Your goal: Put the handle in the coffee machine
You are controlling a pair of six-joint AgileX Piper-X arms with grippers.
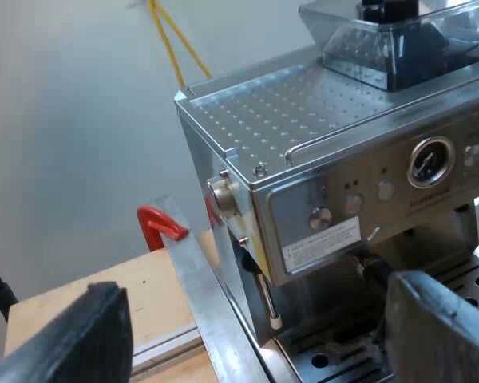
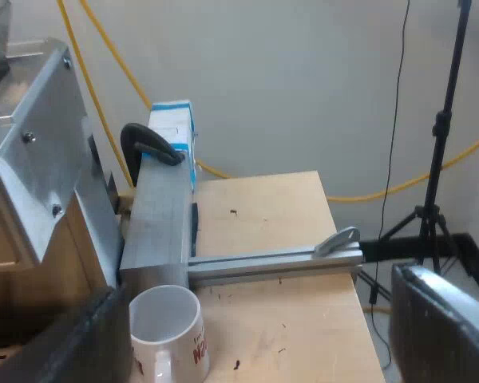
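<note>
Nearby, dimpled steel espresso machine [image 1: 303, 120], white mug [image 2: 172, 327], left hand [image 1: 255, 319] released, right hand [image 2: 259, 311] released

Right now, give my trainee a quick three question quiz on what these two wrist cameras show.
1. True or false: the mug lies on its side.
2. What sits on top of the espresso machine? A: tamper. B: bean hopper. C: measuring glass.
3. Fill in: the clamp beside the machine is coloured ____.
Key: 1 false; 2 B; 3 red.
</note>
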